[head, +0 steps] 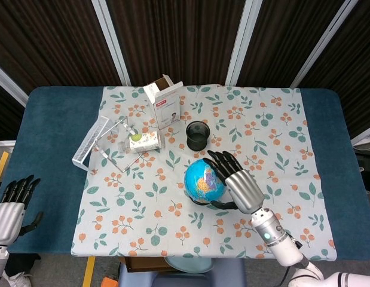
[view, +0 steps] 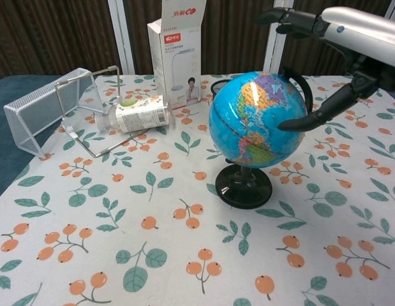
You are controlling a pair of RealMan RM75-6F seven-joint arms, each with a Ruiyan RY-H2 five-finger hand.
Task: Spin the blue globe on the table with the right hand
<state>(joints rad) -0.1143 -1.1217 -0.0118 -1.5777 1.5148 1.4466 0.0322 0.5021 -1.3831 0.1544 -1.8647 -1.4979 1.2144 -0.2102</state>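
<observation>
The blue globe (head: 201,180) stands upright on its black base near the middle of the floral cloth, and it also fills the centre of the chest view (view: 256,121). My right hand (head: 237,181) hovers over the globe's right side with its fingers spread above the top. In the chest view the right hand (view: 358,37) sits high, and its thumb reaches down to the globe's right edge by the black arc. It grips nothing. My left hand (head: 12,206) hangs off the table's front left corner with fingers apart, holding nothing.
Behind the globe stand a black cup (head: 198,135) and a white carton (view: 177,51). A plastic bottle (view: 136,115) lies on its side against a wire rack (view: 44,108) at the left. The floral cloth (head: 143,209) covers the blue table.
</observation>
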